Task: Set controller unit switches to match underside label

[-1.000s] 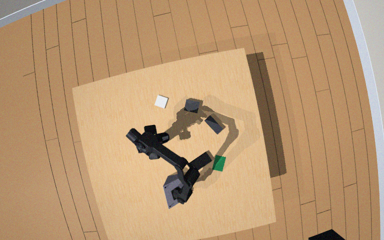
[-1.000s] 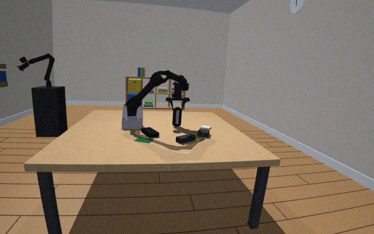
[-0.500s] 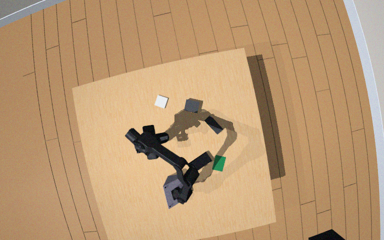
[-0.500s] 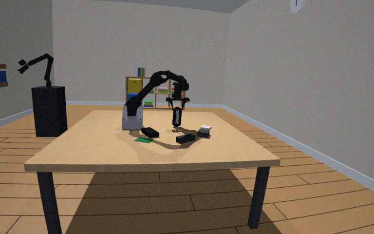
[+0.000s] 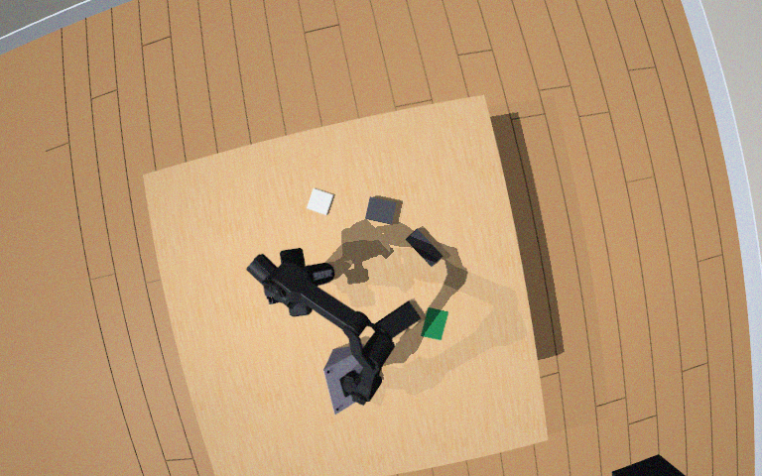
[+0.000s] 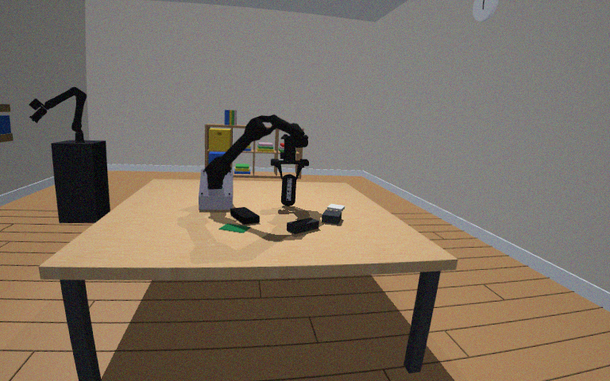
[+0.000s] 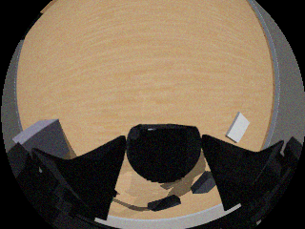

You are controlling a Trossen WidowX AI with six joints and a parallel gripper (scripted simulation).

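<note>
The dark controller unit (image 5: 321, 274) (image 6: 288, 193) (image 7: 164, 159) is held off the bench between the fingers of my gripper (image 6: 289, 178) (image 7: 164, 140). In the exterior view it stands on end, its long side near vertical, with a narrow pale marked strip facing that camera; the marks are too small to read. A pale strip also shows on it in the top view. In the wrist view only a dark rounded face shows, a finger pressed on each side. No switch positions can be made out.
On the bench (image 5: 235, 224) (image 6: 134, 251) lie a black block (image 5: 399, 318) (image 6: 245, 215), a dark narrow block (image 5: 425, 247) (image 6: 303, 225) (image 7: 164, 202), a grey block (image 5: 383, 209) (image 6: 331, 217) (image 7: 202, 183), a white square block (image 5: 320, 201) (image 6: 336, 206) (image 7: 238, 127) and a flat green piece (image 5: 435, 323) (image 6: 233, 228).
</note>
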